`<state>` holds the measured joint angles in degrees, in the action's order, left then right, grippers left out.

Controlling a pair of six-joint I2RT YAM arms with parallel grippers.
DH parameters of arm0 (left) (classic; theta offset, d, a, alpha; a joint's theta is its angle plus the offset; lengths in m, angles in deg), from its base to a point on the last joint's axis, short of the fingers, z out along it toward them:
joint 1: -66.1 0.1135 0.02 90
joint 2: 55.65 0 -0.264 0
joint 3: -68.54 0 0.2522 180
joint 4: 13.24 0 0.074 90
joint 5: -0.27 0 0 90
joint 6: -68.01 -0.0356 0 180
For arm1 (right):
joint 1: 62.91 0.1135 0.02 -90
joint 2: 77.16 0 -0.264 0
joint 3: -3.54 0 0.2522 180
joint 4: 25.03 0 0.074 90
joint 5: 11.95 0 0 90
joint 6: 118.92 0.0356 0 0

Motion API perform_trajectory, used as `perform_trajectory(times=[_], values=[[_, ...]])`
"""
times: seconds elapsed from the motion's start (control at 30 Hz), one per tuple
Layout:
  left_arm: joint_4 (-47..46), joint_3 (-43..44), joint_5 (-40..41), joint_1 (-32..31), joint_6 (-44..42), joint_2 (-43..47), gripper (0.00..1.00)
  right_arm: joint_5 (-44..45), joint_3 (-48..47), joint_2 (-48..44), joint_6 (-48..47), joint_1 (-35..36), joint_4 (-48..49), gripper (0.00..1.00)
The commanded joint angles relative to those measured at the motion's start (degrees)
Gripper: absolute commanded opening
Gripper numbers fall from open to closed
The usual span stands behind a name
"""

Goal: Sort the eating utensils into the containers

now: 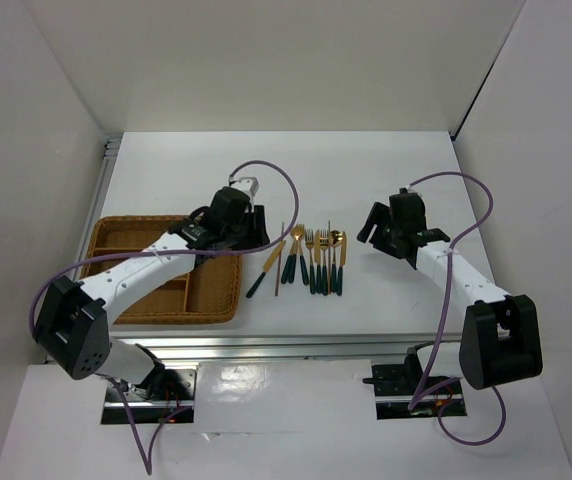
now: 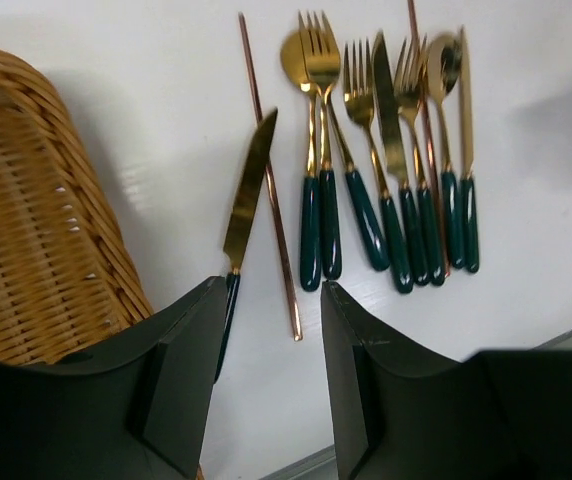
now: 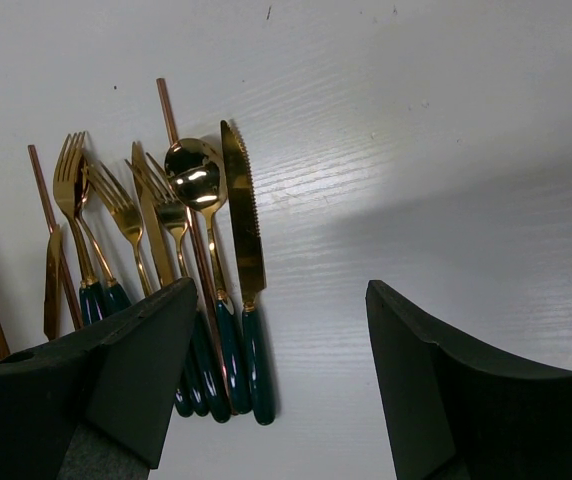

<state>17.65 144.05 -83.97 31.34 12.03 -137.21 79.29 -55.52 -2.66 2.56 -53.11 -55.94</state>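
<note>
Left gripper (image 2: 273, 300): jaws spread, nothing held; I see it at the right edge of the wicker tray (image 1: 116, 232). Right gripper (image 3: 281, 288): jaws spread, empty, just right of the cutlery row (image 1: 318, 262). Row: gold-headed, green-handled forks, spoons and knives, side by side on the table (image 1: 396, 170), outside the tray. One knife (image 2: 249, 190) and a copper stick (image 2: 269, 180) lie nearest the tray.

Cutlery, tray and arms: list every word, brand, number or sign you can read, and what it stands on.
None readable in any view. The gold-and-green cutlery shows no stamp, the wicker tray bears no label, and the left gripper's black fingers and the white arm links carry no legible marking.
</note>
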Motion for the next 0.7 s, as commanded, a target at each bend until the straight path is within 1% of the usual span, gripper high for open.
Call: perform_trajectory(times=[0.0,0.13,0.23,0.33,0.53,0.67], values=[[-1.48,-1.72,-3.91,-1.70,-5.53,-2.19,0.56,0.35,0.47,-0.23,-0.20,-0.22,1.94,0.76],[-0.95,-2.34,-1.99,-4.25,-7.30,-3.60,0.56,0.35,0.47,-0.23,-0.20,-0.22,1.94,0.76],[-0.95,-2.86,-1.45,-4.87,-8.00,-5.18,0.56,-0.17,0.47,0.30,-0.20,-0.22,1.94,0.76],[-0.43,-2.87,-1.45,-4.88,-8.00,-7.29,0.56,-0.18,0.47,0.30,-0.20,-0.22,1.94,0.76],[1.42,-3.40,1.71,-4.88,-7.48,-11.86,0.56,-0.18,0.47,0.30,-0.20,-0.22,1.94,0.76],[2.04,-3.40,1.71,-5.40,-7.48,-14.94,0.56,-0.18,-0.05,0.91,-0.20,-0.22,1.94,0.76]])
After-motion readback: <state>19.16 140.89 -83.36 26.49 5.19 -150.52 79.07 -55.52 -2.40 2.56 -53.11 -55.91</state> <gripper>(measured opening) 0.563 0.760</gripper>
